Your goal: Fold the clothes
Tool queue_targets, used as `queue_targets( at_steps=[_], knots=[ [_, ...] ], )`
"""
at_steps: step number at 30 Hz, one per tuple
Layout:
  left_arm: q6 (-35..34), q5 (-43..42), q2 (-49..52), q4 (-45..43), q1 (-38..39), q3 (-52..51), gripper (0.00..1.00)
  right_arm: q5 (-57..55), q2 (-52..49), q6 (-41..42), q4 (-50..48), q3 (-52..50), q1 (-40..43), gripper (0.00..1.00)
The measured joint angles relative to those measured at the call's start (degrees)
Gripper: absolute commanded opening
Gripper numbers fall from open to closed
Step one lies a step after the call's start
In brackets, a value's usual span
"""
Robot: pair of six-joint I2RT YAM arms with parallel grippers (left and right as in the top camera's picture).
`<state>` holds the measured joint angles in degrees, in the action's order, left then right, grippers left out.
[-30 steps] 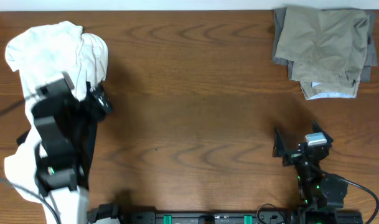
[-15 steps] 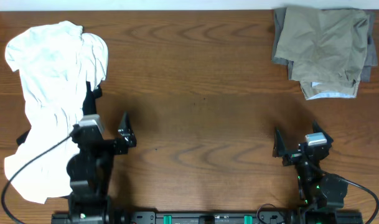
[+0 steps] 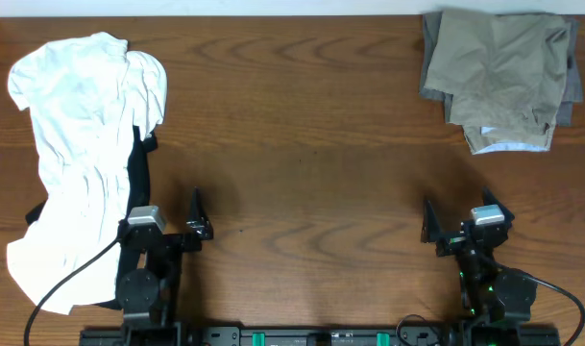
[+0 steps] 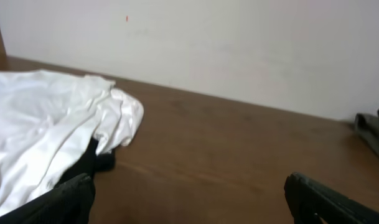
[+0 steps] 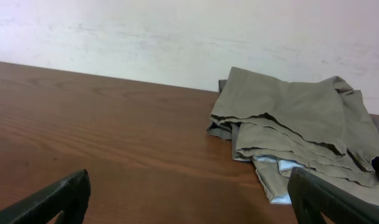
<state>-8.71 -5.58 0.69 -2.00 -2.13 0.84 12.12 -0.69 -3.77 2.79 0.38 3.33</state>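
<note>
Tabletop (image 3: 311,144): shorts (image 3: 499,72) well beyond right hand (image 3: 460,217)

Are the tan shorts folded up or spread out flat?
Folded up. The tan shorts sit in a small bundle, with layers stacked over each other; the right wrist view shows the layered edges.

Shorts (image 3: 501,79) far right on table (image 3: 302,144), T-shirt (image 3: 81,144) left

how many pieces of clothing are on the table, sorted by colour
white: 1, the white T-shirt
khaki: 1, the khaki shorts
grey: 1, the grey garment under the khaki shorts
black: 1, the black cloth showing from under the white T-shirt, mostly hidden
total: 4
</note>
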Motion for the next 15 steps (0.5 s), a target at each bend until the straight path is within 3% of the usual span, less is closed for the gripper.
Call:
queue_targets(
  at_steps=[15],
  knots=[
    [1.1, 1.1, -0.1, 3.1, 0.3, -0.1, 0.98, 0.0, 0.0, 0.0, 0.0, 0.0, 0.0, 0.99]
  ],
)
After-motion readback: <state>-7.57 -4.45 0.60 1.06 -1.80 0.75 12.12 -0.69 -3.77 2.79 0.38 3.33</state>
